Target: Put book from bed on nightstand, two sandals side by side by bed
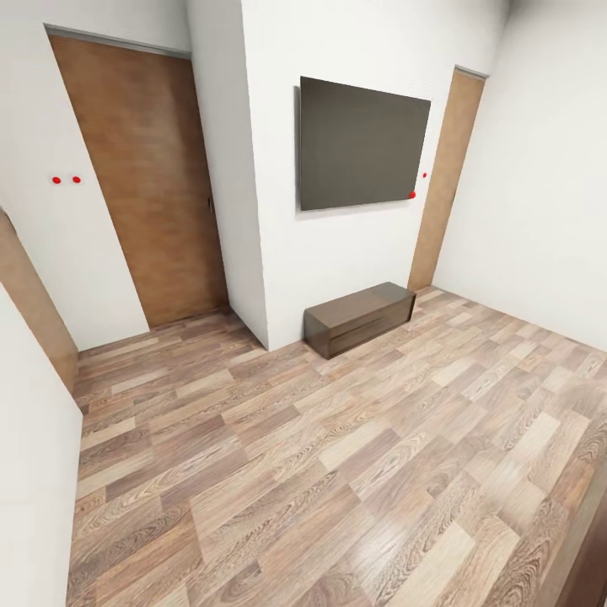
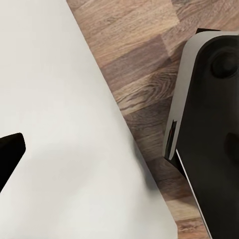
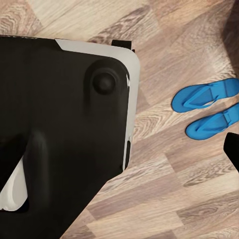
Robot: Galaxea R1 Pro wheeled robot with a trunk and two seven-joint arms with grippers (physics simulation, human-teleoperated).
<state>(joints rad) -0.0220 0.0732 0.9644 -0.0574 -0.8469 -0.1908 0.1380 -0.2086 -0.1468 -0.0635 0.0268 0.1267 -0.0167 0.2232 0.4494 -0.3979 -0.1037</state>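
Your 2 wrist cameras both look down past the robot's glossy black, grey-edged base shell [image 3: 59,134] (the same rounded body in the left wrist view [image 2: 209,134]). A dark fingertip [image 2: 10,154] edges in there; its gripper's state is unreadable.

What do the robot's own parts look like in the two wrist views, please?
The left fingertip and the right fingertip are plain matte black wedges, with no markings or cables visible. Nearby, a glossy black shell with a pale grey rim and a round boss appears, likely the robot's body.
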